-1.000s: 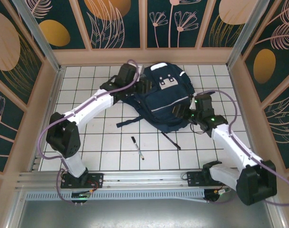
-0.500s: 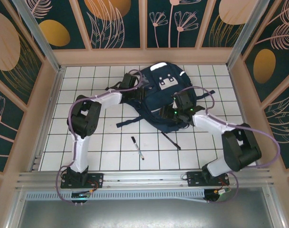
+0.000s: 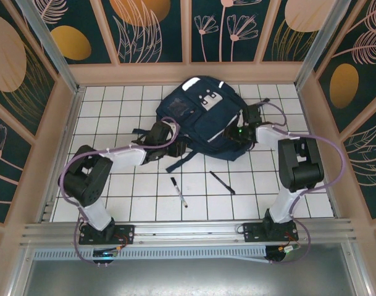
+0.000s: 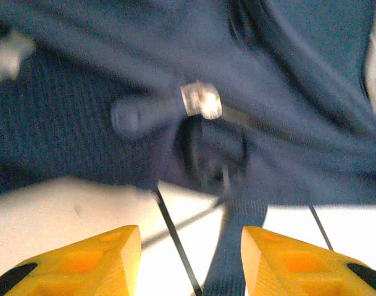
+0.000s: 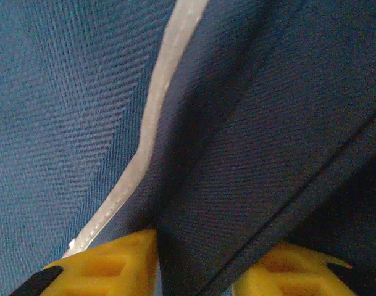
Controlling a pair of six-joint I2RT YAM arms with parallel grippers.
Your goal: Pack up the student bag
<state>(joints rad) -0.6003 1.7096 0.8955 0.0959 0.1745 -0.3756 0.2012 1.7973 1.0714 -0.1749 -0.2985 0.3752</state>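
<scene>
**Q:** Where is the student bag, and how far along is packing?

**A:** The student bag [image 3: 203,114] lies flat on the far middle of the worktop [image 3: 113,98], front pocket up. I cannot make out an open compartment from above. Two items lie on the tiles nearer my bases, well apart from the bag: a pen with a pale band [image 3: 179,192] and an all-dark pen [image 3: 222,182]. My judgement is that packing is at an early stage, since nothing is visibly going in and both pens are outside.

**Q:** What about your fingers?

**A:** My left fingers [image 4: 101,253] are at the bag's near-left edge. They stand apart over bare tile with a loose strap [image 4: 228,259] running between them, and I see nothing gripped. The view is blurred. My right fingers [image 5: 113,265] are at the bag's right side, with a fold of navy fabric beside a reflective stripe [image 5: 154,129] filling the gap between them. I cannot tell whether that is a firm pinch or only contact.

**Q:** What is left to do?

**A:** As I judge it, I have to open a compartment, put both pens in and close it.
</scene>
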